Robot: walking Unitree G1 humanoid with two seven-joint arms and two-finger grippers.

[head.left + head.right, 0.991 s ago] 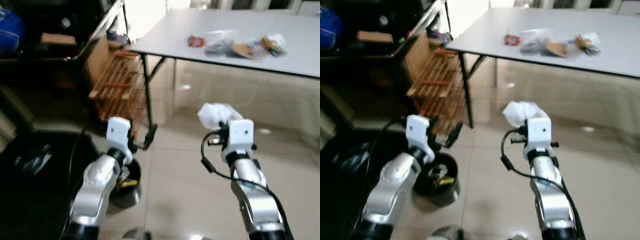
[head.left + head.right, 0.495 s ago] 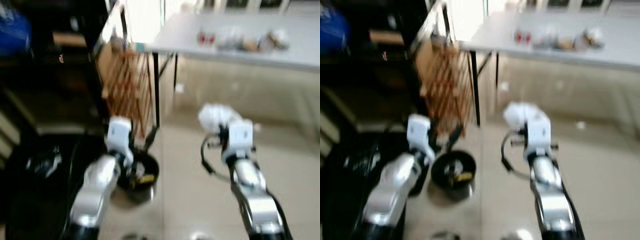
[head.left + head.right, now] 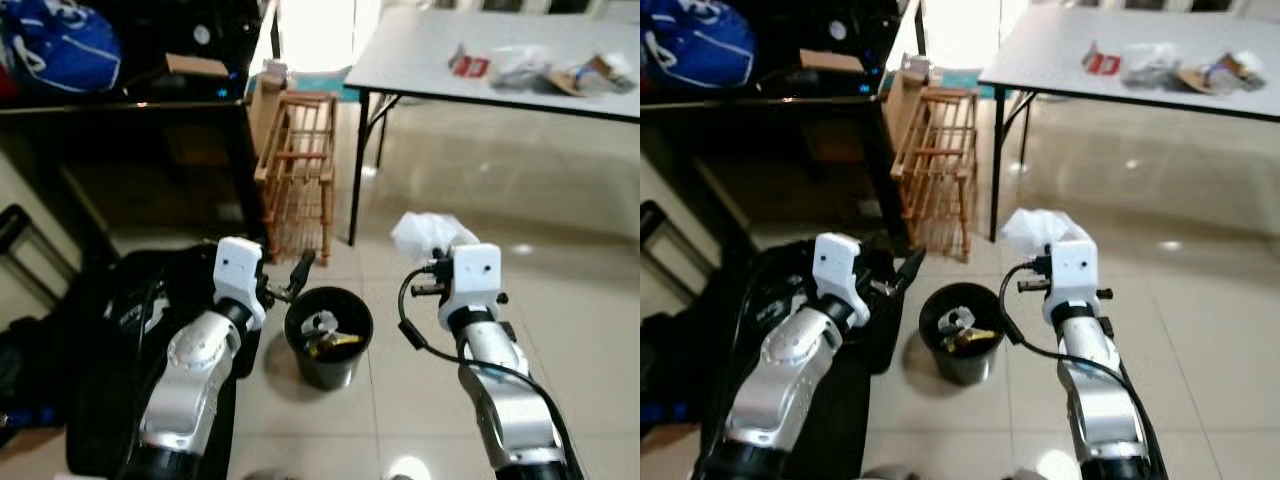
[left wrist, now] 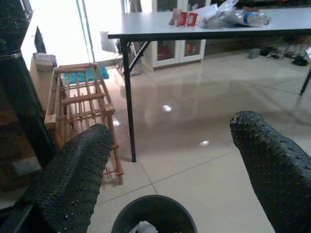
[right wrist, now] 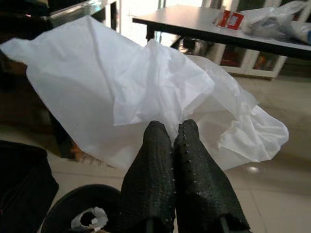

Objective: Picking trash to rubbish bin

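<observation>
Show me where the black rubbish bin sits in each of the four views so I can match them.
Left eye: rubbish bin on the floor between the arms.
Right eye: bin low, centre-left.
Left wrist: its rim at the bottom edge.
Right wrist: its rim bottom left, under the white plastic bag.
Shared landmark: white table.

Two silver metallic arms with rounded segments, white boxy wrist housings, black looped cable beside the right wrist housing, left gripper (image 4: 170, 174) and right gripper (image 5: 176, 145) with long black stud-textured rubber fingers (image 4: 73, 179)
</observation>
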